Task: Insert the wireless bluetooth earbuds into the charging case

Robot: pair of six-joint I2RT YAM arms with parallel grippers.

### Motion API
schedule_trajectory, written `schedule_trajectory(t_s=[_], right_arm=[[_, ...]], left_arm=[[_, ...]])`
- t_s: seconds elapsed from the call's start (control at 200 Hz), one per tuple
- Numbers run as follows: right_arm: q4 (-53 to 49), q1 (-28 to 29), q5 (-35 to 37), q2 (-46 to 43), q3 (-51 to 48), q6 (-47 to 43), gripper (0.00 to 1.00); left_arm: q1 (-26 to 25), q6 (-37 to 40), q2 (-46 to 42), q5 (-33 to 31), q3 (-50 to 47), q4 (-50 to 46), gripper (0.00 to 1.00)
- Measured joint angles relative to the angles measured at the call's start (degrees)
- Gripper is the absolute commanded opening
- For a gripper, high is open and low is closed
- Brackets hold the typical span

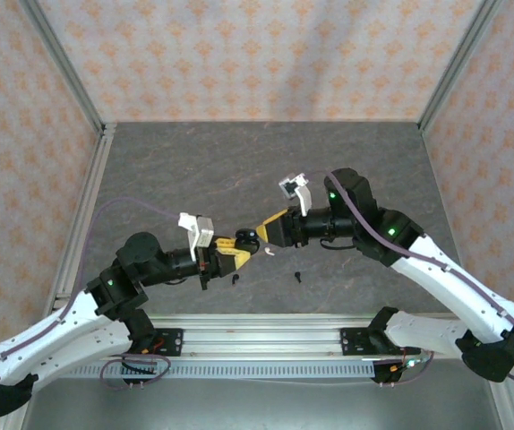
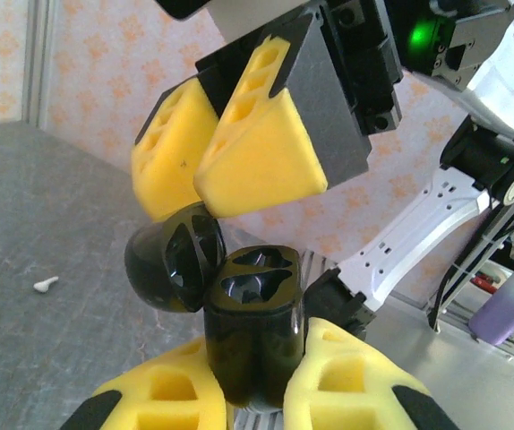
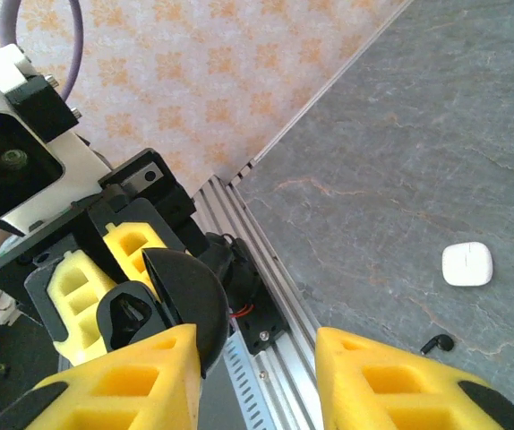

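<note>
Left gripper (image 2: 259, 381) clamps the black charging case (image 2: 252, 322); right gripper (image 3: 257, 358) stands open beside its lid (image 2: 172, 264).

Black charging case (image 2: 248, 331): smooth plastic, high gloss, reflections on the lid.
Right gripper (image 3: 255, 349) fingers (image 3: 132, 381): matt yellow plastic.
Table (image 1: 194, 170): grey, stone-veined, matt.
White case (image 3: 467, 263), at 4 o'clock in the right wrist view: smooth satin plastic.
Walls (image 1: 239, 54): patterned, paper-like.
Rail (image 1: 266, 336): dull bare metal.
</note>
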Motion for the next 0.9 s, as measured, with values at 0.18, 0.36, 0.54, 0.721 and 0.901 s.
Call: schedule_trajectory(t_s=[0.18,0.36,0.54,0.721,0.901], right_arm=[[-0.8,0.0,1.5,0.3,-0.7,0.7,0.44],[-0.8,0.0,5.4,-1.2,-3.1,3.7,0.45],[2.1,-0.1,11.5,-6.6,-11.9,12.0,0.4],[6.6,0.9,17.3,-2.4,-23.2,23.3,0.33],[7.3,6.8,23.4,10.2,-23.5,29.0,0.32]], left_arm=[[0.0,2.3,-0.8,-2.0,-0.4,-2.0,0.0],[0.0,6.1,-4.8,-6.5,-0.4,-7.0,0.0],[0.0,10.6,-11.1,-13.1,-1.0,-15.7,0.0],[0.0,12.6,-22.2,-19.6,-5.6,-19.8,0.0],[0.0,12.8,-29.4,-23.6,-8.2,-23.9,0.0]])
